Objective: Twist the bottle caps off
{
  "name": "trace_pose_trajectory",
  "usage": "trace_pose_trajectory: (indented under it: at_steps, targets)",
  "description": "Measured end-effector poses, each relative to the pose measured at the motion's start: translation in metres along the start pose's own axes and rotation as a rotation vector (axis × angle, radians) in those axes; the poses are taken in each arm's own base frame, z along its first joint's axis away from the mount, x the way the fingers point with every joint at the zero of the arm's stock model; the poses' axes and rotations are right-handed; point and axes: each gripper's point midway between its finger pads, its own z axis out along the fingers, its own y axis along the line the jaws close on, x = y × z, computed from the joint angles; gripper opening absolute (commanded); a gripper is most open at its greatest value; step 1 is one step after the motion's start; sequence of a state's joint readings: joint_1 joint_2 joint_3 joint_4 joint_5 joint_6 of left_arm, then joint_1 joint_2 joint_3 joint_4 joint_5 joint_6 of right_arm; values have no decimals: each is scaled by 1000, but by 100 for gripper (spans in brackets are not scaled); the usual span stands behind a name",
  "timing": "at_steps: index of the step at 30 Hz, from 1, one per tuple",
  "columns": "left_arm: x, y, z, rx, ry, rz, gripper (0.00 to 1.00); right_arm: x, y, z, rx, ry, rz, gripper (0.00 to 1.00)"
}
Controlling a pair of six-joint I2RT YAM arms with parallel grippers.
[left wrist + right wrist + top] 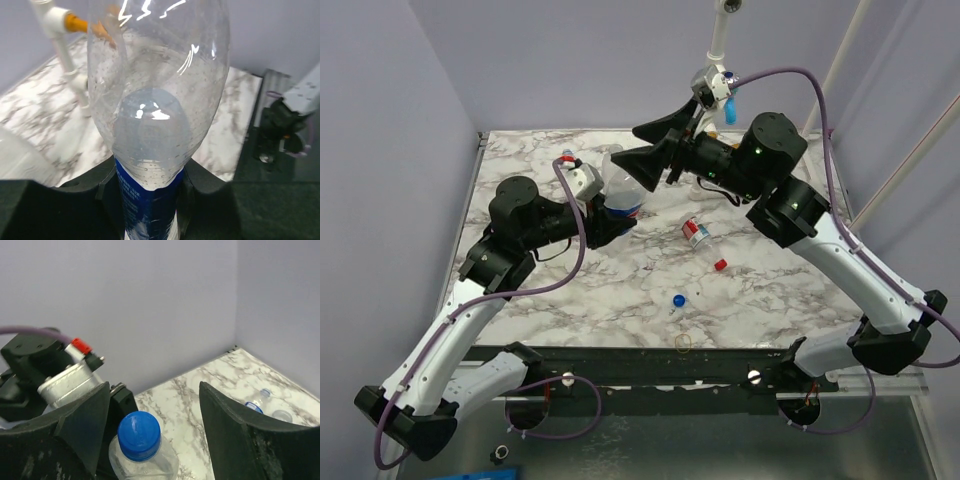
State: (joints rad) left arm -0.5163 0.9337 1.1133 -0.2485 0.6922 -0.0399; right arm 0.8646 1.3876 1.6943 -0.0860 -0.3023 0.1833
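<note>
While left end effector (pixel 150 197) grips bottle (pixel 156 95), right end effector (pixel 154 402) open; loose cap (pixel 678 299) nearby

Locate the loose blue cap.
In the top view, the loose blue cap lies on the table, front centre, between the red cap and the rubber band.
</note>
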Motion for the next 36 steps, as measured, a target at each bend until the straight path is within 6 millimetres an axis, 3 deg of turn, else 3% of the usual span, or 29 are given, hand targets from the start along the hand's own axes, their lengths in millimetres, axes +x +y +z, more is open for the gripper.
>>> trace_pose_trajectory:
  at_steps: [5, 9, 16, 20, 24, 27, 30, 36]
  targets:
    - [11, 35, -3, -176, 33, 61, 4, 7, -28, 15, 140, 21, 58, 66]
    - [11, 49, -6, -250, 38, 92, 4, 22, -38, 23, 184, 59, 99, 59]
    - [15, 60, -8, -305, 53, 103, 4, 34, -40, 29, 196, 83, 150, 18]
    - [16, 61, -8, -310, 53, 104, 4, 36, -39, 29, 192, 81, 151, 5]
    - [17, 60, -8, -304, 54, 97, 3, 36, -33, 28, 155, 76, 139, 2]
    - [17, 47, -5, -237, 48, 71, 3, 35, -21, 22, 74, 62, 105, 5]
    - [15, 19, -3, -94, 36, 31, 2, 27, 1, 7, -52, 38, 52, 19]
    - [-4, -40, -7, 204, 11, -51, 1, 3, 51, -25, -285, -24, -37, 21]
